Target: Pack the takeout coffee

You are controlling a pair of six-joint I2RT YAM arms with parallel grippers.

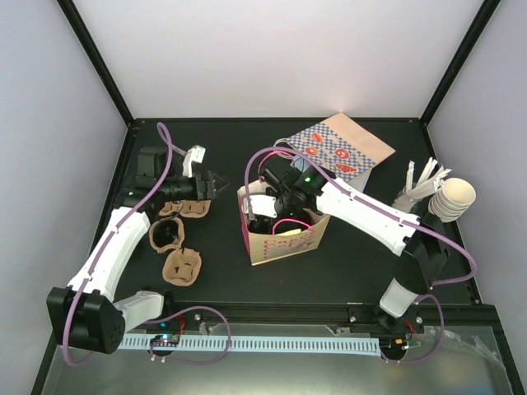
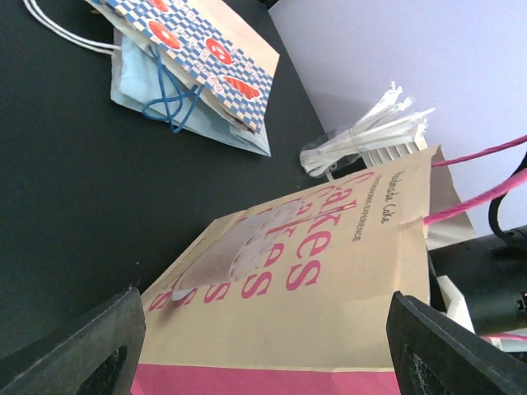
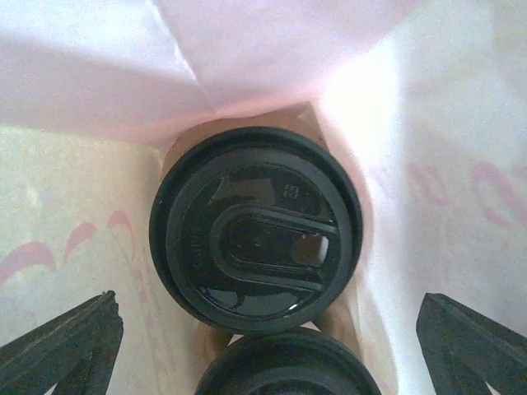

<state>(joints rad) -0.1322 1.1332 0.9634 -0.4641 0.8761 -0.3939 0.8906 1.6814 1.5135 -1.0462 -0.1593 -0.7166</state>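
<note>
Top external view: the right gripper point(image 1: 278, 216) is lowered into the open mouth of the upright kraft-and-pink bag point(image 1: 284, 245) at the middle of the table point(image 1: 362, 263). The left gripper point(image 1: 216, 183) hangs just left of the bag, pointing at it and apart from it. Three pulp cup carriers point(image 1: 181, 265) lie beside the left arm. A checkered bag point(image 1: 346, 148) lies flat behind the upright bag. A stack of cream paper cups point(image 1: 454, 197) and a bundle of wrapped straws point(image 1: 422, 177) sit at the right edge.

Right wrist view: the takeout coffee point(image 3: 255, 247) stands on the floor of the bag with its black lid up. The lid hides the cup wall. A second black lid point(image 3: 288, 366) sits just beside it at the lower edge. The right gripper's fingers point(image 3: 62, 346) are spread wide on either side, clear of the lid and holding nothing.

Left wrist view: the left gripper's fingers point(image 2: 90, 346) are spread wide with nothing between them. The bag's printed side faces them.
</note>
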